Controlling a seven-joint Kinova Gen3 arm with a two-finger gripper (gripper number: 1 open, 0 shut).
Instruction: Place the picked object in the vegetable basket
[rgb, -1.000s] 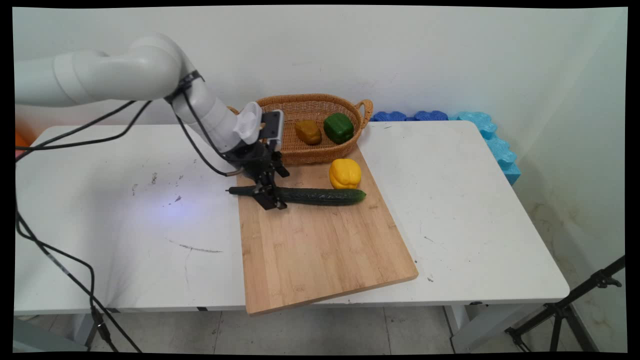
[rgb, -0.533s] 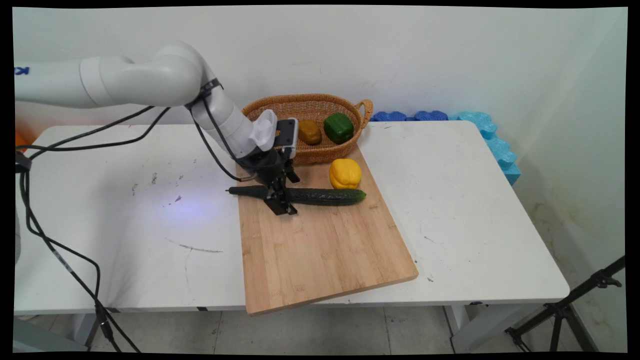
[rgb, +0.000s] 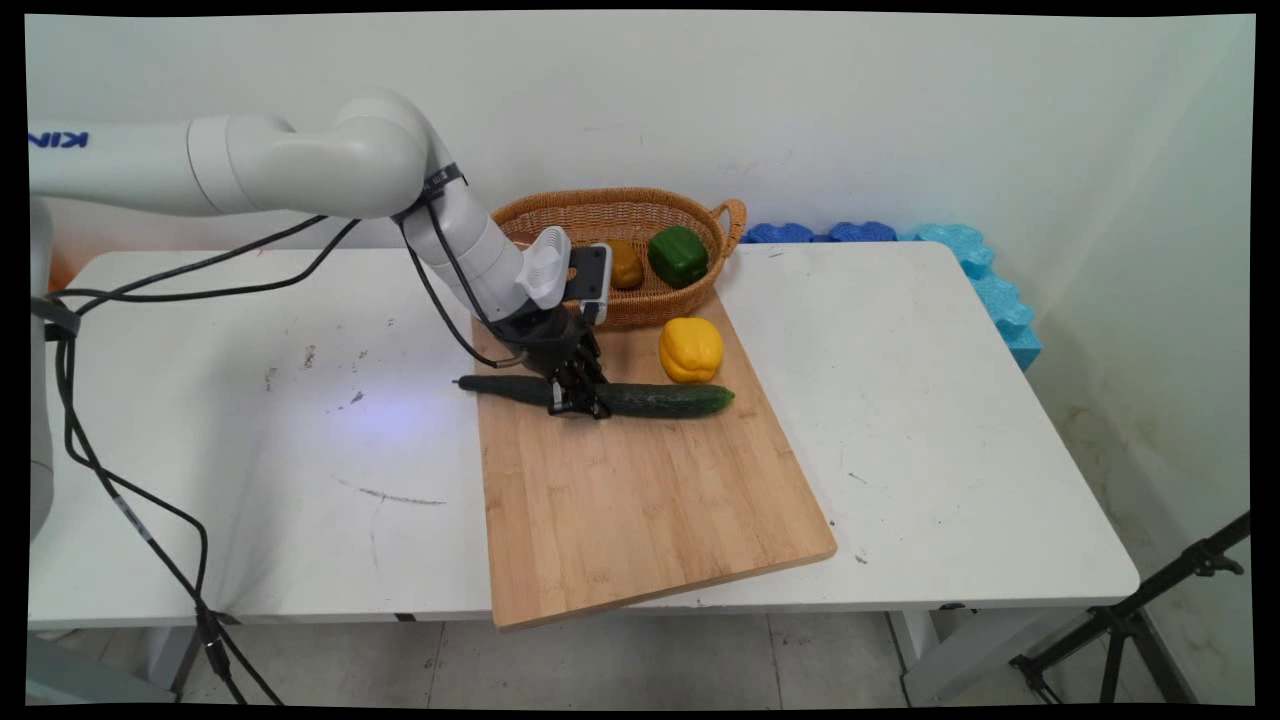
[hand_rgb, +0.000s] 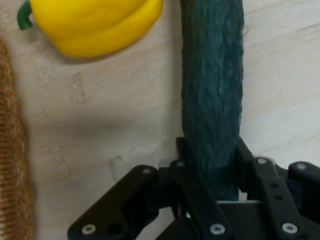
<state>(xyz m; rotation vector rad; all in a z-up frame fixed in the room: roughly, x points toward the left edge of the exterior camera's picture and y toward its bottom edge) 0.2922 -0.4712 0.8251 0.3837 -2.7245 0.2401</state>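
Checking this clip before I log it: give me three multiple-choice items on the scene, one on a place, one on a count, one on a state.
1. Where does the yellow pepper lie?
A in the basket
B on the cutting board
C on the bare table

2. How many peppers show in all?
A two
B three
C four

3. How is the gripper?
A shut on the cucumber
B open above the basket
C out of view

Answers: 1 B, it rests on the cutting board beside the cucumber. 2 B, a green pepper and a brownish pepper sit in the basket. 3 A, the hand view shows the fingers clamped on it.

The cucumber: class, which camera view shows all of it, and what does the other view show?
The main view: the cucumber lies full length across the cutting board, its stem end overhanging the left edge. The hand view shows only a middle stretch clamped in the end effector, beside the yellow pepper.
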